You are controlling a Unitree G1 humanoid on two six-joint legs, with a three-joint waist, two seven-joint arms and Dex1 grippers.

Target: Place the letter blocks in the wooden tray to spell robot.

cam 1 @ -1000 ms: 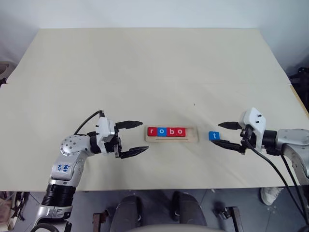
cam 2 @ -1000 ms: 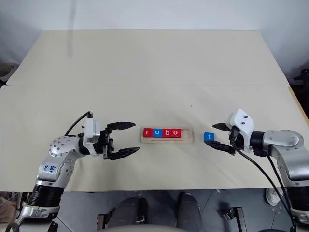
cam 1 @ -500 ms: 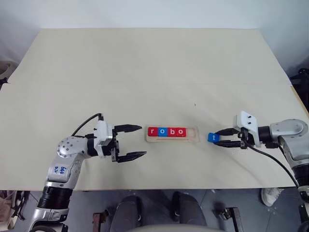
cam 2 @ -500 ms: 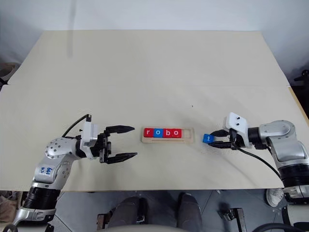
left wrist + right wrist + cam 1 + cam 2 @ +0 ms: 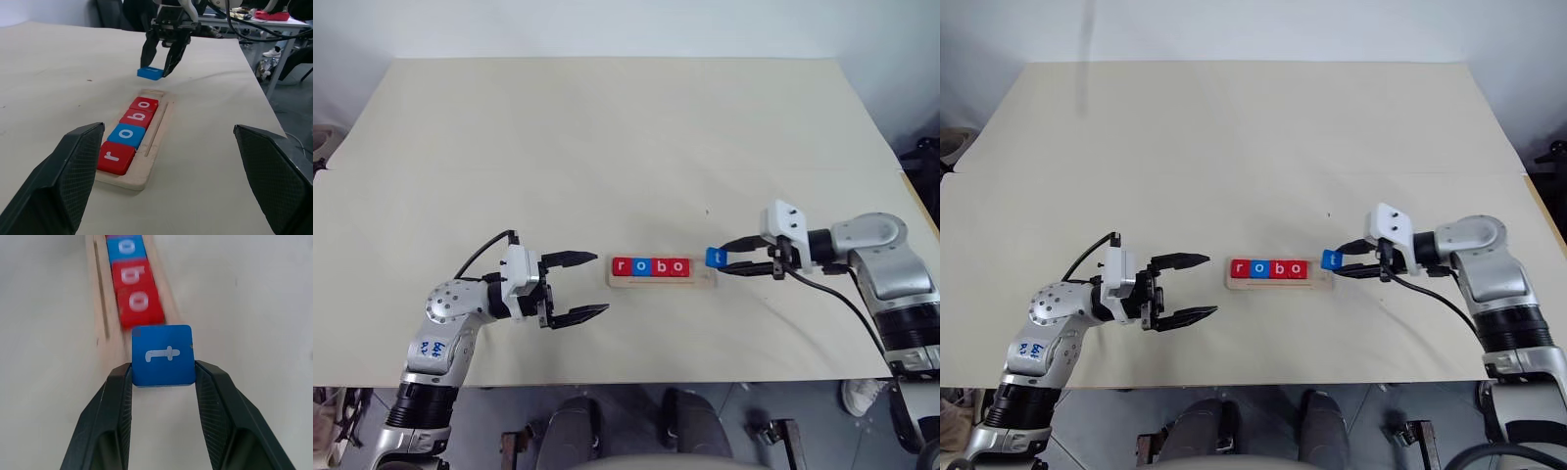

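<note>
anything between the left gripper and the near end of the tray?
Nothing: in the left eye view, bare table separates the open left gripper from the r end of the wooden tray. The left wrist view shows the same open stretch.

The counter is a wide, pale beige surface, bare over most of its top. Near its front edge lies the tray, long side running left to right. In the tray sit four blocks in a row, reading r, o, b, o.
</note>
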